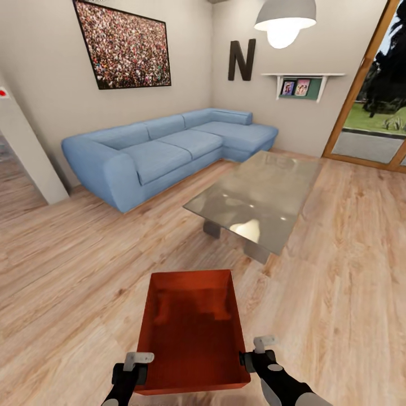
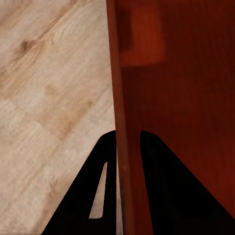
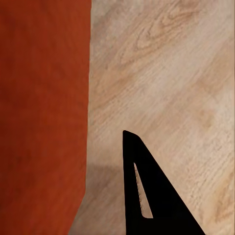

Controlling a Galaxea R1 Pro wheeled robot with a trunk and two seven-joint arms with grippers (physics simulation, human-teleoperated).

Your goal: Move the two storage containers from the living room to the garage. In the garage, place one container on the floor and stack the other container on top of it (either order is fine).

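The living room's light wood-plank floor (image 1: 73, 270) is spreading across the whole scene, and far on the left a long blue corner sofa (image 1: 163, 149) is sitting against the pale walls, with a big framed crowd picture (image 1: 124, 45) hanging above it. Right of centre a glass-topped coffee table (image 1: 256, 197) is standing on the planks, and beyond it, on the far right, a wood-framed glass door (image 1: 366, 107) is looking out on greenery. Up on the far wall a dark letter N (image 1: 241, 59) is hanging beside a small white shelf (image 1: 301, 79) with photos, while a grey pendant lamp (image 1: 285, 20) is glowing overhead. Now to the near middle: one orange-red storage container (image 1: 192, 332) is hanging above the floor, open side up, long axis running away from the robot, carried between both arms. The left gripper (image 1: 135, 366) is clamping the tub's left wall near its near corner; the left wrist view is showing its dark fingers (image 2: 98, 196) on either side of the rim (image 2: 122, 147), closed down onto it. The right gripper (image 1: 259, 352) is sitting at the tub's right wall; the right wrist view is showing one dark finger (image 3: 152, 196) outside that wall (image 3: 44, 122), and how far it is parted I cannot tell.
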